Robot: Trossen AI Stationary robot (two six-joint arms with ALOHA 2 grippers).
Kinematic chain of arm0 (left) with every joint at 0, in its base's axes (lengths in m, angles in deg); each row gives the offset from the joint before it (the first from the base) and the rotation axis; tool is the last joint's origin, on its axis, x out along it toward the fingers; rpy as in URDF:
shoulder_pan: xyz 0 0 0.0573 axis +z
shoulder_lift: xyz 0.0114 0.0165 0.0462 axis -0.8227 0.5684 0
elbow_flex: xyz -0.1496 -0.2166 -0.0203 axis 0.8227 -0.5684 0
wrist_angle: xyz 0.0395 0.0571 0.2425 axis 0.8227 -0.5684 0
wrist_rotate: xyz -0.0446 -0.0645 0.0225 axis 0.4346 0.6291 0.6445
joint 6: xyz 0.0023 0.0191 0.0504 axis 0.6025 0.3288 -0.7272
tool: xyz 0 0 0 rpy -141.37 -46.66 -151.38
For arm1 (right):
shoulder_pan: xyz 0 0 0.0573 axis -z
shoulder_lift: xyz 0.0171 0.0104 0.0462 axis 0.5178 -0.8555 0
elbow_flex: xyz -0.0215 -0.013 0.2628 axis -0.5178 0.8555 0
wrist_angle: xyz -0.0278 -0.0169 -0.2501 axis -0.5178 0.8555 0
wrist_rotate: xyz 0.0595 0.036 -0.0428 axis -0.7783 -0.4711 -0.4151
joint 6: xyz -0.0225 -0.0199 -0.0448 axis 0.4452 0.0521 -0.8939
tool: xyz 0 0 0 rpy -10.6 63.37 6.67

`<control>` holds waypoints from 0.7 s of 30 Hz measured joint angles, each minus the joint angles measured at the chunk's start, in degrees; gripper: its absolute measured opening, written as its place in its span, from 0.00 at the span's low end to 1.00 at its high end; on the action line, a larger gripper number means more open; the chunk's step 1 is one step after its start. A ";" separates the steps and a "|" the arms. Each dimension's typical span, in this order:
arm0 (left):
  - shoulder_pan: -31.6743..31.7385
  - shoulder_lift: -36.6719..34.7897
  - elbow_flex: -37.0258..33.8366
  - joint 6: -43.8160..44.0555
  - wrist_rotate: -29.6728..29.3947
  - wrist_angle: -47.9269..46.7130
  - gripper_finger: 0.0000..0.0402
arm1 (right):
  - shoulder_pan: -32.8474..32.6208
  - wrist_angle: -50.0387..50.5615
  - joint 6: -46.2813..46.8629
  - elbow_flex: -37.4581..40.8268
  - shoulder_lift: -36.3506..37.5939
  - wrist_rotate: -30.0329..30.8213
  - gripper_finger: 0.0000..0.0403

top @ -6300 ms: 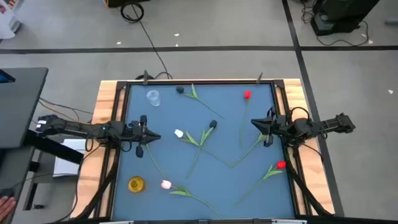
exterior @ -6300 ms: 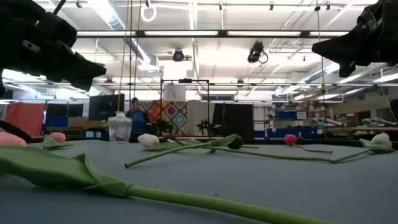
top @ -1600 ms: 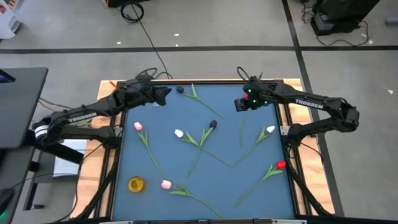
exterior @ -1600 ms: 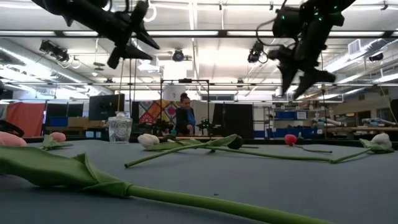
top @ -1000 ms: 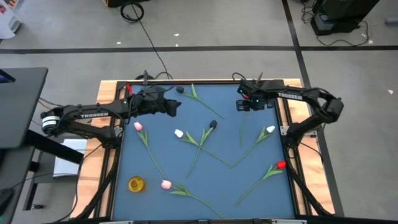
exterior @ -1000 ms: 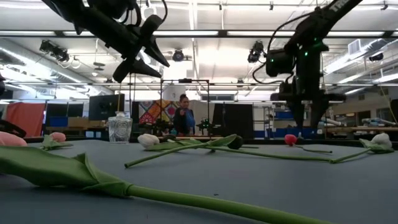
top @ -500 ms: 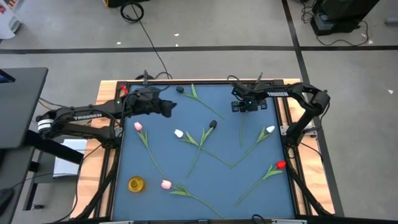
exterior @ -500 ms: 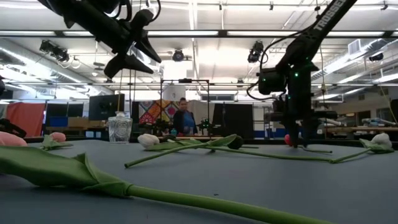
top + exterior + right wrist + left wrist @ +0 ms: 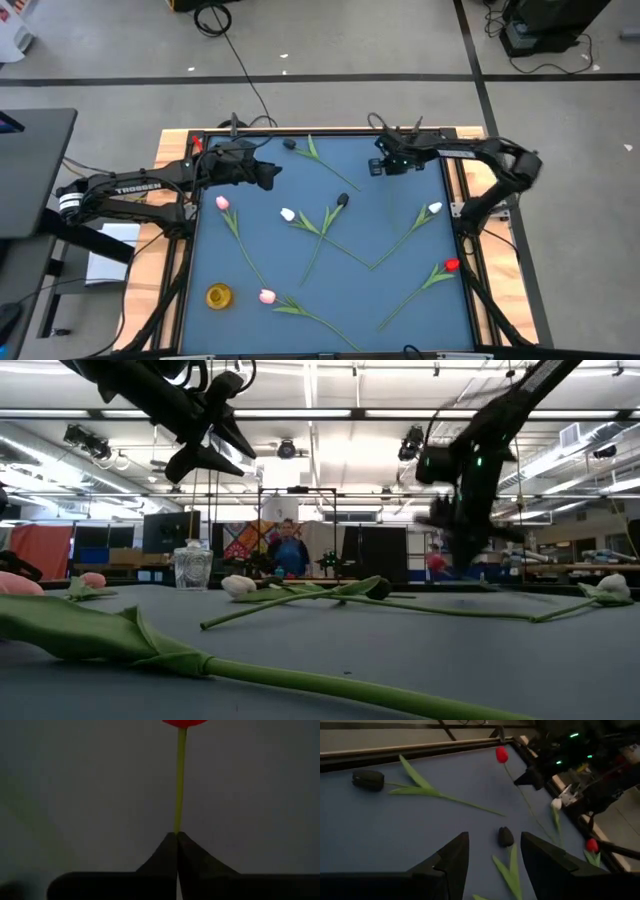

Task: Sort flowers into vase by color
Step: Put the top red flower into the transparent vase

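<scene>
**Desk:** What's closest to you on the counter point(image 9: 400, 310)?

**Operator:** Along the near edge I have a yellow vase point(image 9: 219, 295) with a pink tulip point(image 9: 267, 296) just beside it. Over toward the right side lies a red tulip point(image 9: 451, 265).

**Desk:** And mid-counter?

**Operator:** I see two white tulips, one on the right point(image 9: 434, 209) and one nearer the middle point(image 9: 288, 214). There's a second pink one point(image 9: 222, 202) on the left and a dark tulip point(image 9: 343, 200) between them. All of them lie flat, and some of the stems cross.

**Desk:** Where are the arms?

**Operator:** Both are at the far half. My left gripper point(image 9: 270, 173) hangs above the counter on the far left with its fingers point(image 9: 454, 854) partly open and nothing between them. From its wrist camera I look past it at the mid-counter dark tulip.

**Desk:** And the right?

**Operator:** The right gripper point(image 9: 384, 166) is at the far right, pinched tight on the thin stem of another red tulip, the held one point(image 9: 182, 722) – the stem runs straight out from between the closed fingers to the head. In the low view that head sits above the counter's surface.

**Desk:** Anything behind them?

**Operator:** A second dark tulip point(image 9: 289, 144) lies near the far edge, and a clear glass vase point(image 9: 193, 567) stands at the far left. Beyond the counter there's a person point(image 9: 289, 550) in the room
</scene>
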 joint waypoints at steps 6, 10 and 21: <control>0.02 1.81 0.00 -3.76 3.27 12.37 0.46 | -2.21 -17.64 -5.32 -0.14 11.01 -7.07 0.01; 0.23 5.45 0.00 -8.24 8.59 22.95 0.46 | -3.63 -33.88 -11.63 -0.16 14.70 -12.05 0.01; 2.12 18.50 3.73 -11.30 18.80 43.65 0.46 | -6.91 -59.90 -15.77 -2.05 10.10 -20.23 0.00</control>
